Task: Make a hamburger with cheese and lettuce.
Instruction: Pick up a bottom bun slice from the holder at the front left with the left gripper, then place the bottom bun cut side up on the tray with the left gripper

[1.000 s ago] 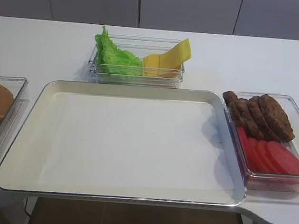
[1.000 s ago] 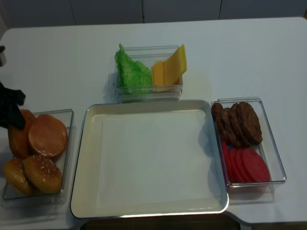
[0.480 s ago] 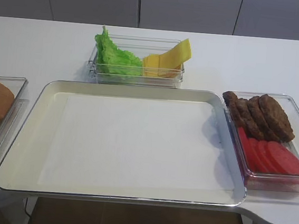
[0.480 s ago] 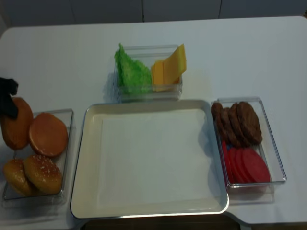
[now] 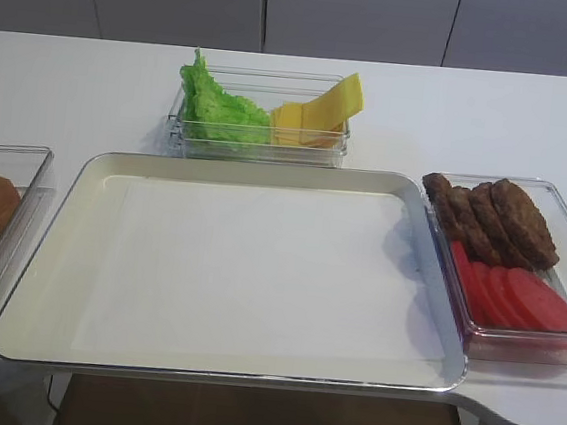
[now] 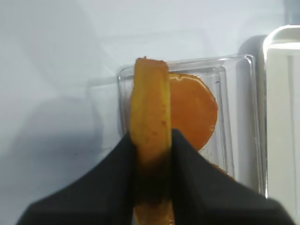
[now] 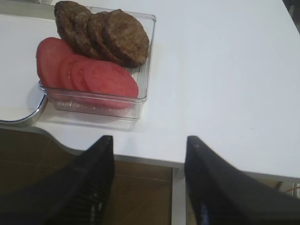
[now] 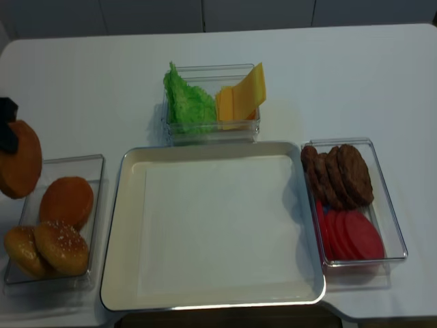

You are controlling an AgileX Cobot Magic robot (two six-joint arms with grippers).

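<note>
**Operator:** Exterior high view. What risks apply?

**Technician:** The tray [image 5: 238, 268] is a shallow metal rectangle lined with smooth white paper, and nothing lies on it. The lettuce [image 5: 213, 105], frilly and crinkled, and the cheese [image 5: 323, 111], thin glossy squares leaning upright, share one clear bin on the worktop [image 5: 474, 110]. Neither claw appears here.

**Operator:** Right wrist view?

**Technician:** The right claw [image 7: 147, 180] has its jaws apart and holds nothing. It hangs beyond the worktop edge, near the bin of rough brown patties [image 7: 103, 30] and smooth red tomato slices [image 7: 86, 70]. No hazard is judged while it stays idle.

**Operator:** Left wrist view?

**Technician:** The left claw [image 6: 151, 164] is clamped on a flat round bun half held on edge above the clear bun bin [image 6: 234, 117]. The bun looks soft and is gripped only near its upper rim. It could swing, slip or tear during travel, and on release it might land on its edge or with the wrong face up.

**Operator:** Realsense view?

**Technician:** The bun half hangs at the far left, above the bin and well apart from the tray. A low carry could clip the tray's raised rim.
</note>
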